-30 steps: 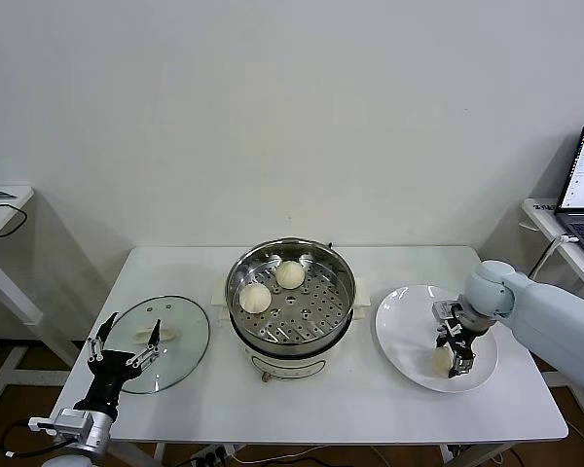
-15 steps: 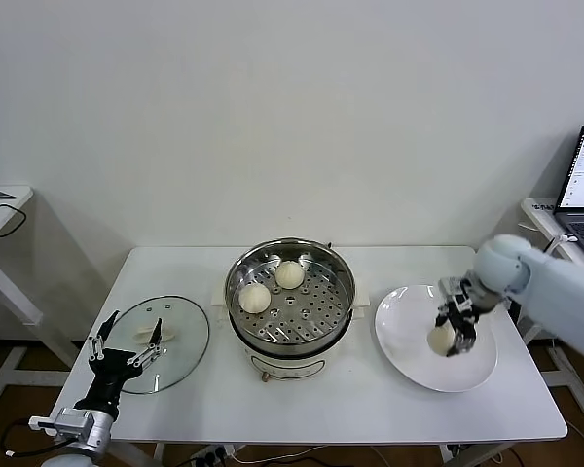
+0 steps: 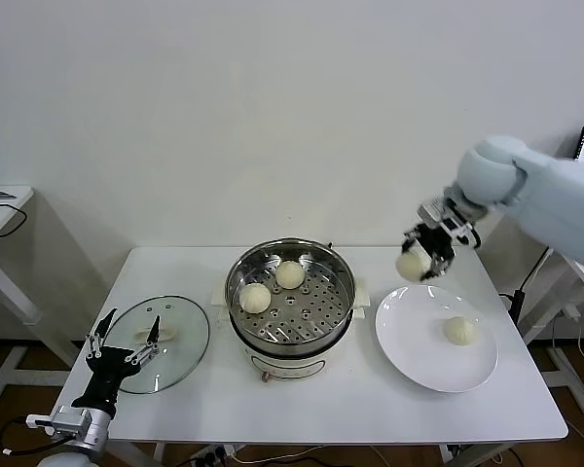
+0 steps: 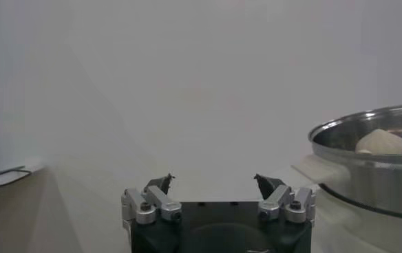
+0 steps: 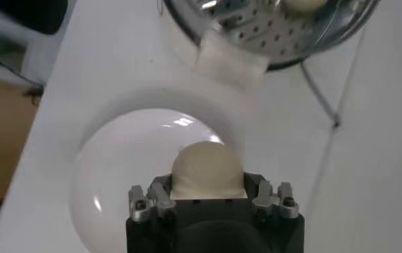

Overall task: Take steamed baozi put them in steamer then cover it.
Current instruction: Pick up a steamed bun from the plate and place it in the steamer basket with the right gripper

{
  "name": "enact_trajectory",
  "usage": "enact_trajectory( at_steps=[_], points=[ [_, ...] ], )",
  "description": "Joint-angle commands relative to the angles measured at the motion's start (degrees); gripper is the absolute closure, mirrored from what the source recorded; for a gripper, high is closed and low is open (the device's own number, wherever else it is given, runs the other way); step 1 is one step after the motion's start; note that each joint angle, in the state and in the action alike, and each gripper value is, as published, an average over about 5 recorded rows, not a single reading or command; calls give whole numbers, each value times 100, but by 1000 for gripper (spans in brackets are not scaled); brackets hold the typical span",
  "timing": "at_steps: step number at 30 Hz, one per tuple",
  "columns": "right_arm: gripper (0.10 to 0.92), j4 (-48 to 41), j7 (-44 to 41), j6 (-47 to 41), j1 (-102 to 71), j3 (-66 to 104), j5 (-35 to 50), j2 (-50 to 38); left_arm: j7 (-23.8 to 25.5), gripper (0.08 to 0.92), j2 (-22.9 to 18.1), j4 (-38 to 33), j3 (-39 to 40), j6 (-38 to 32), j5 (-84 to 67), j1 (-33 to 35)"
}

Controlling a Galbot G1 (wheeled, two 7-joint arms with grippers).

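The right end effector [image 3: 423, 253] hangs in the air above the far rim of the white plate [image 3: 409, 345], its fingers held wide around one steamed baozi [image 3: 411, 265]. From the right wrist view that bun [image 5: 206, 168] sits clamped between the fingers with the plate directly below. A second baozi [image 3: 458, 331] lies on the plate at about 3 o'clock from its centre. Two more buns [image 3: 255, 297] [image 3: 290, 274] rest on the perforated tray inside the steamer [image 3: 341, 277], at roughly 9 and 11 o'clock, close together. The steamer stands mid-tabletop [image 3: 370, 409], just beside the plate. The glass cover [image 3: 180, 336] lies flat at the steamer's 9 o'clock. The left end effector [image 3: 125, 348] waits at the cover's near-left edge, fingers spread wide and holding nothing.
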Motion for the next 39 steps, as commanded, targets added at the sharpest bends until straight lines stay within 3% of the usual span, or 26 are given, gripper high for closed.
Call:
enact_trajectory(
  at_steps=[1,14,39],
  points=[
    [347,-130,257,1602,802,-591,-131,1413,19,177,8,20,-48,4,-26,-15],
    [347,-319,558,2504,144,-684,-811,2512,67,177,10,54,-225,-1,-83,-21],
    [343,-303,498,2376,-667,-771,-706,2968,106,177,40,270,-281,-22,-85,-97]
  ],
)
